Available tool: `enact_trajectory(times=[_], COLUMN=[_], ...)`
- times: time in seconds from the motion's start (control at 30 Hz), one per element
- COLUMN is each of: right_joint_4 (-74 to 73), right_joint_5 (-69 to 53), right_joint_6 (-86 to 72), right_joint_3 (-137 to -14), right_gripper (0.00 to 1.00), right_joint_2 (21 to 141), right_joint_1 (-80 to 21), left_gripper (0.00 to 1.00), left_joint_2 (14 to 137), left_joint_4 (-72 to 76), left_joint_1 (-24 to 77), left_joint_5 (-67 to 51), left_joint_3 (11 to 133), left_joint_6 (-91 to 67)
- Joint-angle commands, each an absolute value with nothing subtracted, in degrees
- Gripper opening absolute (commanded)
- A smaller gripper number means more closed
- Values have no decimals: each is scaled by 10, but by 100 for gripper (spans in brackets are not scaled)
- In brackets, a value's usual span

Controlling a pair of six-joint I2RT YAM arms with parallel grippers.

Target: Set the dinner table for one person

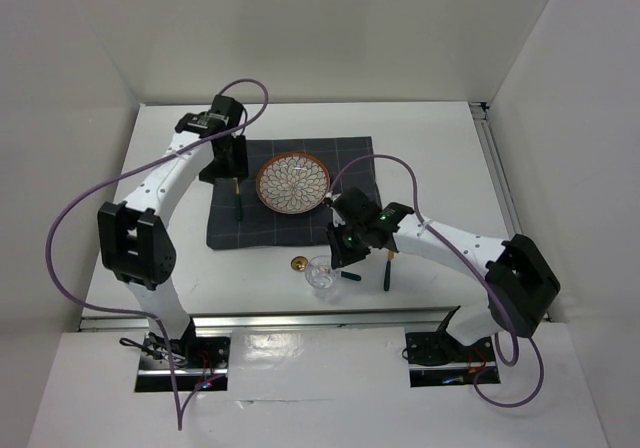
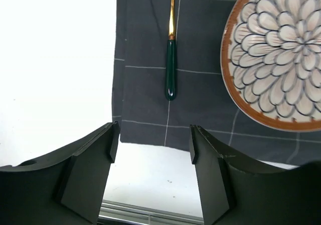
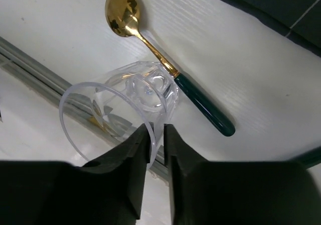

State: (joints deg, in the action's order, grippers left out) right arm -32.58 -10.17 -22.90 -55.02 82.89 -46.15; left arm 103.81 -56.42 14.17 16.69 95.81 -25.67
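The white dinner table (image 1: 450,158) carries a dark grey cloth (image 1: 225,230) with a brown-rimmed flower-pattern plate (image 1: 293,183) on it. A gold fork with a green handle (image 2: 171,74) lies on the cloth left of the plate (image 2: 281,49). My left gripper (image 2: 153,144) is open and empty, over the cloth's left side by the fork's head end. My right gripper (image 3: 156,134) is shut on the rim of a clear glass (image 3: 135,104), near the table's front edge (image 1: 322,273). A gold spoon with a green handle (image 3: 200,104) lies under and beside the glass.
Another dark-handled utensil (image 1: 385,270) lies on the table right of the glass, by my right arm. A metal rail (image 1: 300,318) runs along the table's front edge. White walls enclose the table on three sides.
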Motion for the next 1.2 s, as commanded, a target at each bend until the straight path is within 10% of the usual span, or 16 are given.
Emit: enact_trajectory(times=[0.0, 0.2, 0.83, 1.17], right_joint_4=[-312, -403, -503, -444], right_joint_5=[-72, -10, 67, 23], right_joint_6=[-236, -236, -250, -257], right_joint_3=[-548, -619, -1253, -1257], right_gripper=[26, 0, 0, 0], right_joint_2=[824, 786, 1199, 1294], right_joint_1=[-467, -467, -184, -151], left_gripper=[75, 75, 99, 99], left_joint_2=[997, 962, 855, 844], left_joint_4=[-601, -628, -601, -591], left_joint_1=[143, 143, 133, 133], left_joint_5=[169, 181, 134, 84], left_joint_3=[977, 1015, 901, 874], left_joint_6=[-265, -260, -303, -308])
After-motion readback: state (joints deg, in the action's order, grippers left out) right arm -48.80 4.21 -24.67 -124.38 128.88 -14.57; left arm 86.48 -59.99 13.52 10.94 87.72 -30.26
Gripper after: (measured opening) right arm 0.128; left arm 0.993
